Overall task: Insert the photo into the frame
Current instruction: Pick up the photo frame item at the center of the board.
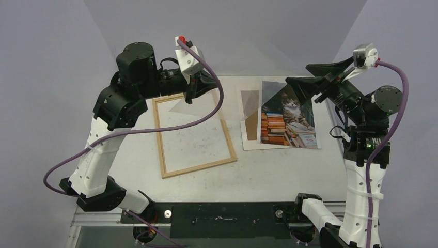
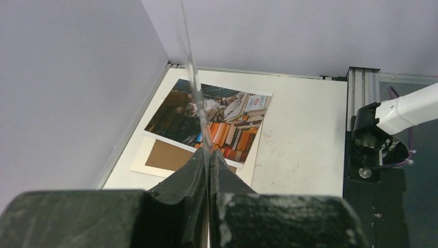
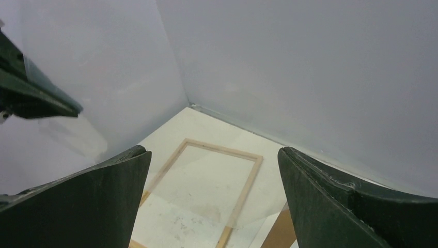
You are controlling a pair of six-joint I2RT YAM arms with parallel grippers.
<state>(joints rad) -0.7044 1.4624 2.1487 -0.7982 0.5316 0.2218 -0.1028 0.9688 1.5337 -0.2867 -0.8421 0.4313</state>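
Photo (image 1: 289, 116): top view, flat on the table's (image 1: 279, 165) right side, overlapping a brown board (image 1: 251, 121), apart from the empty frame (image 1: 200, 167). Left gripper (image 1: 193, 95) lifts a clear pane (image 1: 232, 103); right gripper (image 1: 298, 75) is above the photo's far edge.
Left wrist: jaws clamped on the pane's (image 2: 196, 88) edge.
Right wrist: fingers (image 3: 320, 196) spread wide, holding nothing.

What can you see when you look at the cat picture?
The cat picture is a rectangular paper print with a white border. It shows a tabby cat sitting on stacks of orange, red and blue books. It lies flat and face up on the right side of the table, a little askew. Its left edge overlaps a cream sheet with a brown panel. Nothing rests on it, and it is not yet in the frame.
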